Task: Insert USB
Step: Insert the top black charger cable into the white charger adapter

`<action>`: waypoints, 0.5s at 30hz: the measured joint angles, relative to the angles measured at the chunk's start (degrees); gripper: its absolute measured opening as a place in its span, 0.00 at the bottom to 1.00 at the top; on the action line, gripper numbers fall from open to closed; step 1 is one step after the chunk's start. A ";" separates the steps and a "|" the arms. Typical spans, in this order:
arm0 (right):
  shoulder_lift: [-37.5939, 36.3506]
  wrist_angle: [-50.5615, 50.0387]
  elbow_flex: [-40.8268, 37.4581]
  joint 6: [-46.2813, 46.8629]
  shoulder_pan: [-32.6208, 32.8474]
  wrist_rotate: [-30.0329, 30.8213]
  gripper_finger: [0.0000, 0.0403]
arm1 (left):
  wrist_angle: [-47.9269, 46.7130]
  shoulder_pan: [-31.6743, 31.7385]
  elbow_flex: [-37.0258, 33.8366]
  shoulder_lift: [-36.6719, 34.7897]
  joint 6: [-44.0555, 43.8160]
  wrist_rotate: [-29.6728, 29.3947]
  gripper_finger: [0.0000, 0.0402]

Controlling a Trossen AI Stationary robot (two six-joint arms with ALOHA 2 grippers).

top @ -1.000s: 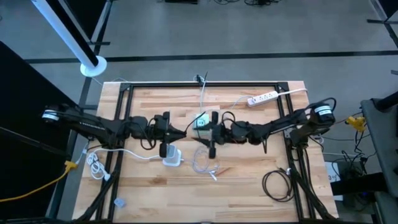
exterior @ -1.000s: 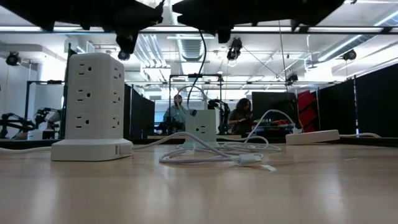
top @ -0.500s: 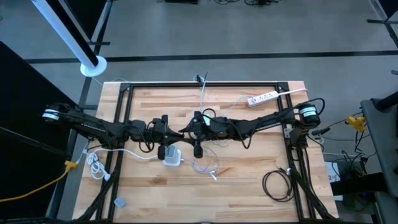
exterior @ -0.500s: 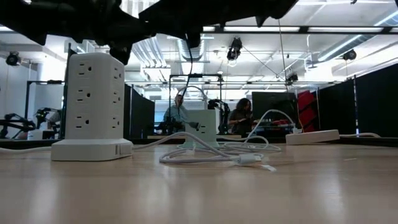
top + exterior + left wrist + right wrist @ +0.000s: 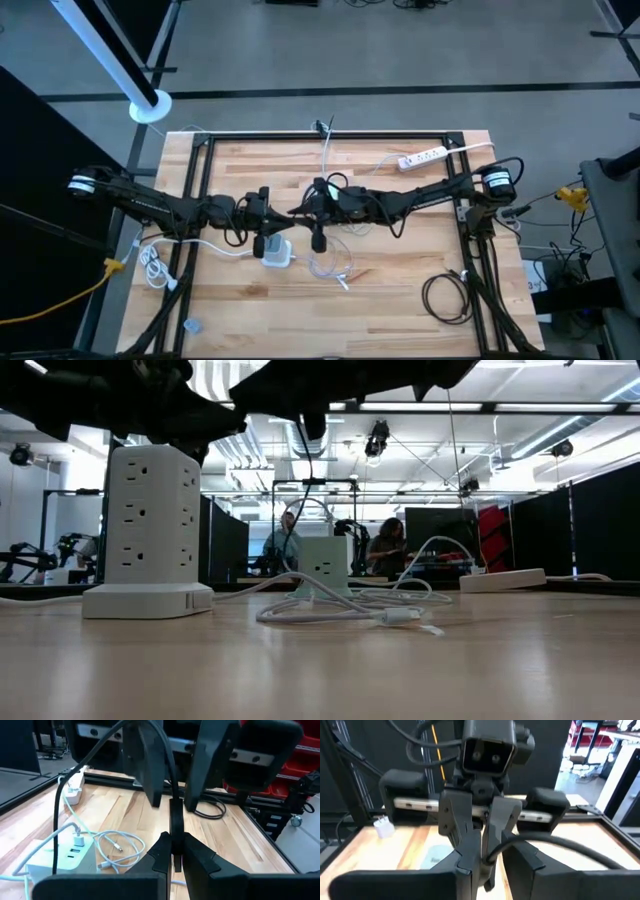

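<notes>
Mid-air handover of black USB cable (image 5: 175, 827) above desk (image 5: 400, 300) centre: left hand (image 5: 174, 851) clenched on its plug end, right hand (image 5: 481, 854) closing round same cable; next, probably left release, then carry to white charging tower (image 5: 150, 530).

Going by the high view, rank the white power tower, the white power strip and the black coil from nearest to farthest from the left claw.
The left claw is at mid-table, shut on a black cable.
1. White power tower: right beside the claw, toward the front edge.
2. White power strip: back edge, right side.
3. Black coil: front right corner.
</notes>
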 joint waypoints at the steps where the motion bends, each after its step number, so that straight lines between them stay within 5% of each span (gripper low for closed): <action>1: 0.00 -0.55 0.00 -0.03 0.00 -0.01 0.13 | -0.03 0.01 0.00 -0.02 0.00 -0.03 0.05; 15: -2.32 -4.96 -0.02 -3.17 0.02 -0.19 0.04 | -0.89 -0.07 0.00 -1.63 0.61 -0.16 0.05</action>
